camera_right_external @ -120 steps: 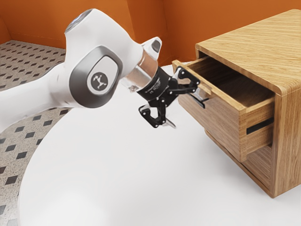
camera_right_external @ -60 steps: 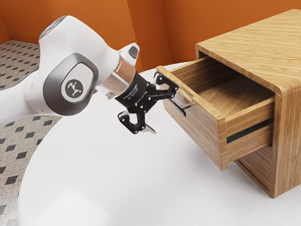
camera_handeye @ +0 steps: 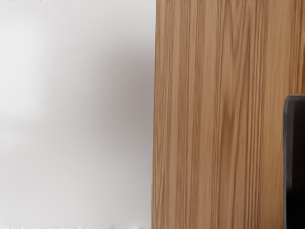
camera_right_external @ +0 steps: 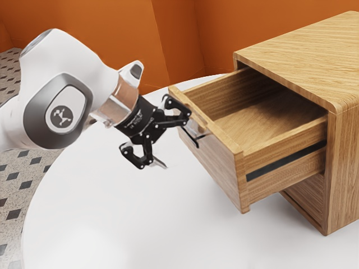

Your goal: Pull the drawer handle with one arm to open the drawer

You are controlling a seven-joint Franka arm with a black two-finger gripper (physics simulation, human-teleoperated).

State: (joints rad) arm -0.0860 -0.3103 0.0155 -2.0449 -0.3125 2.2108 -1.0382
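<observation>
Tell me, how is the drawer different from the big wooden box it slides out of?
The drawer sticks out over the table; the cabinet holds its back end. The drawer is open on top, showing its bare inside; the cabinet has a flat closed top. The drawer carries a handle on its front; the cabinet shows none. Both are the same light striped wood.

round white table [camera_right_external: 140, 224], orange walls [camera_right_external: 112, 22] behind it, speckled floor [camera_right_external: 11, 185] with dark diamond tiles
</observation>
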